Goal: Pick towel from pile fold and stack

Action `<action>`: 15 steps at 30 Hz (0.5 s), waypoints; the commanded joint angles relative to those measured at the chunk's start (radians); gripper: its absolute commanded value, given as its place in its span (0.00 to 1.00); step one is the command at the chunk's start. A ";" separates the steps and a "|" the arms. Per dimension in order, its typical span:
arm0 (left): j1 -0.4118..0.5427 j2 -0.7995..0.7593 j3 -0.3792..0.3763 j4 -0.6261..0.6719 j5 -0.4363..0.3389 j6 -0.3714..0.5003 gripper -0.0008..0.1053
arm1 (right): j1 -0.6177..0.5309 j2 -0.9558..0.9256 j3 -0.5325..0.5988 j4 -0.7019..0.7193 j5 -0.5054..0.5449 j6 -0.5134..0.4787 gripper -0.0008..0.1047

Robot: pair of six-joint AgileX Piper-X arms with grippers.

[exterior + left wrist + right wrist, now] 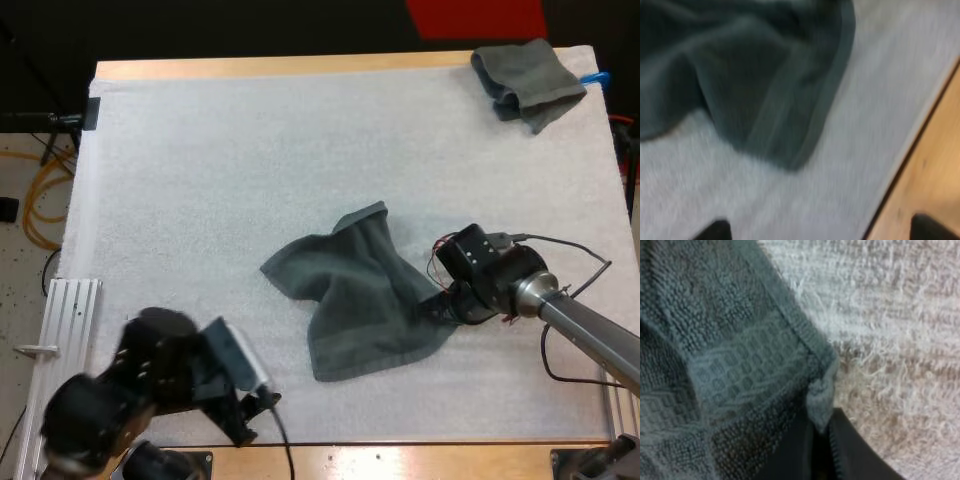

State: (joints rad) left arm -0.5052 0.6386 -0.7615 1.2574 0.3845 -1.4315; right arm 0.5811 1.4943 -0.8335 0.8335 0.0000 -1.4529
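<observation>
- Right jaws are closed on a corner of the towel (715,350), with the hem bunched between them.
- Left jaws stand apart and hold nothing, high over the near edge of the mat (200,180).
- The towel lies rumpled and half spread mid-mat: dark grey-green terry with a flat woven band along the hem.
- The mat is white and fuzzy; bare wood of the tabletop (400,462) shows beyond it.
- A second towel (525,80) sits crumpled at the mat's far right corner.
- Early, I judge: one towel pulled out, no fold made, no stack begun.
</observation>
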 commanded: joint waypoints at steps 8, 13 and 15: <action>-0.274 0.294 0.002 -0.213 -0.241 0.002 0.65 | 0.001 -0.012 0.000 -0.011 -0.009 0.020 0.01; -0.368 0.478 0.002 -0.275 -0.256 -0.056 0.65 | 0.001 -0.012 0.000 -0.008 -0.009 0.020 0.01; -0.393 0.558 0.002 -0.304 -0.271 -0.097 0.65 | 0.001 -0.012 0.000 -0.003 -0.009 0.020 0.01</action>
State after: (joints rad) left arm -0.8896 1.1810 -0.7577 0.9694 0.1343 -1.5051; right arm 0.5811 1.4944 -0.8326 0.8224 0.0000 -1.4362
